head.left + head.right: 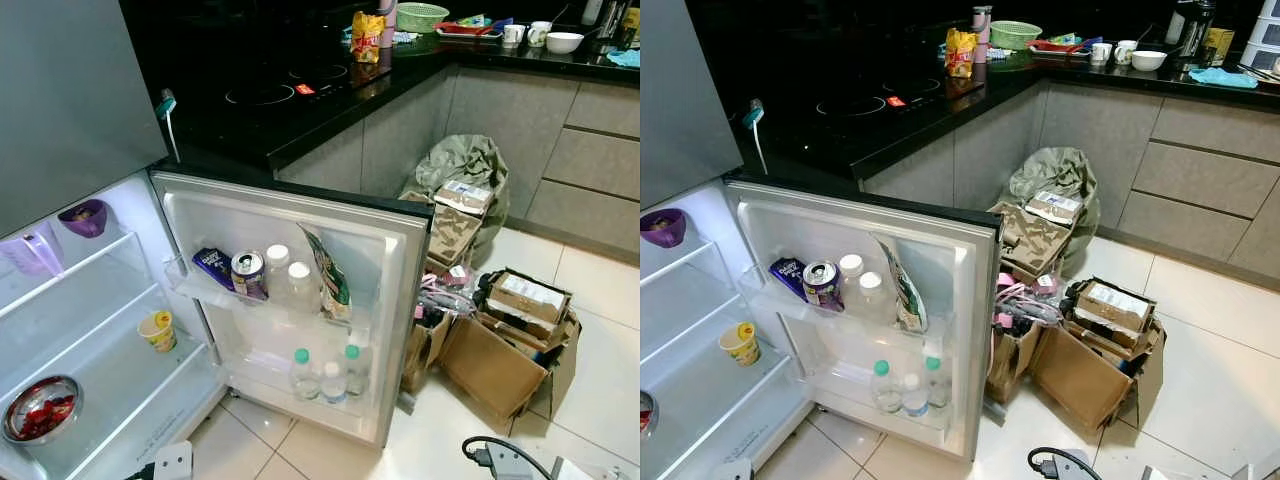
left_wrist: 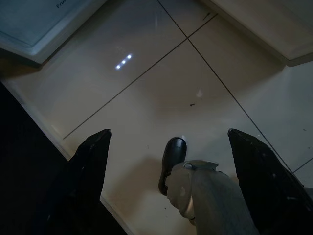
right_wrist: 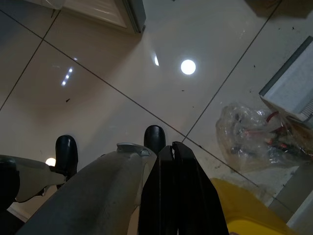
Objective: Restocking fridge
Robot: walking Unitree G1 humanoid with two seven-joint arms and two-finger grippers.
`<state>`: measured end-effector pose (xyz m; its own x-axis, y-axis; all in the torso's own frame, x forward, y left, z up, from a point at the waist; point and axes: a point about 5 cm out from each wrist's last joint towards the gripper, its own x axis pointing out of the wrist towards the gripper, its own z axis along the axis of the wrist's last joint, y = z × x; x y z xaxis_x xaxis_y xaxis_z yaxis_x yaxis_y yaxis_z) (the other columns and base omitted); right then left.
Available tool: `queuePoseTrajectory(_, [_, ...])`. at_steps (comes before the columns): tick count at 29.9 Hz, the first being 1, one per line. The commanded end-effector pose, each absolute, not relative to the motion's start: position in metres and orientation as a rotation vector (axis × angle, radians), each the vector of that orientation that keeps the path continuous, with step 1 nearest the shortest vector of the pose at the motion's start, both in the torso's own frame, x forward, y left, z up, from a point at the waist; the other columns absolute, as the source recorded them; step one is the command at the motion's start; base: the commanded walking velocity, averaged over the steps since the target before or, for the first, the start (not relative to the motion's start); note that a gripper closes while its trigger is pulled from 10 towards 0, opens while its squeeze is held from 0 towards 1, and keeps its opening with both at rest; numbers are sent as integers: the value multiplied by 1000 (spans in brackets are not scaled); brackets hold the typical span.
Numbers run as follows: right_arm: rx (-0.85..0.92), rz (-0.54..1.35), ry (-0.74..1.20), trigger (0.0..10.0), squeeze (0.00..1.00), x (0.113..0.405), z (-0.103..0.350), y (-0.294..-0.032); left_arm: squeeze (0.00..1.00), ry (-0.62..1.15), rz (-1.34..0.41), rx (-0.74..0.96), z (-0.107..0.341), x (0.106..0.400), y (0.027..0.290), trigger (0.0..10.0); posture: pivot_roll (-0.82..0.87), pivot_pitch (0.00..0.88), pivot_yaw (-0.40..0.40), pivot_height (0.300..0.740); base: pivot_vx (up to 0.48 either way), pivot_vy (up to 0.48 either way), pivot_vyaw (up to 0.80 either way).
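Note:
The fridge door (image 1: pixel 395 290) stands wide open. Its upper door shelf holds a blue pack (image 1: pixel 212 266), a drink can (image 1: pixel 248 274), two white-capped bottles (image 1: pixel 288 282) and a snack bag (image 1: pixel 330 270). Three green-capped and white-capped bottles (image 1: pixel 325 374) stand on the lower door shelf. Inside the fridge are a purple bowl (image 1: pixel 86 216), a yellow cup (image 1: pixel 158 331) and a steel bowl of red food (image 1: pixel 40 408). My left gripper (image 2: pixel 168 132) hangs open over the floor tiles, empty. My right gripper (image 3: pixel 172 146) hangs shut and empty above the floor.
Torn cardboard boxes (image 1: pixel 510 345) and a stuffed green sack (image 1: pixel 462 170) crowd the floor right of the door. The black counter (image 1: pixel 300 100) carries a chip bag (image 1: pixel 366 36), a green basket and cups. A clear plastic bag (image 3: pixel 254 137) lies near my feet.

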<state>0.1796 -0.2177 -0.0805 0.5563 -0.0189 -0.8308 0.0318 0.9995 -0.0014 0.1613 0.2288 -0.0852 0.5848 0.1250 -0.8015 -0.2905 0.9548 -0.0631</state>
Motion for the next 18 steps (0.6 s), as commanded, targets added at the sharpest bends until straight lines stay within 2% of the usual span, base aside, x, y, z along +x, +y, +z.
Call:
queuePoseTrajectory(1, [21, -38, 998, 10000, 0, 175, -83, -219, 0, 950, 248, -212, -90, 154, 224, 10000, -34, 0, 10, 740, 0, 0, 0])
queuePoseTrajectory(18, [31, -44, 999, 10000, 0, 174, -82, -220, 0, 974, 228, -222, -92, 151, 220, 10000, -65, 0, 9, 740, 0, 0, 0])
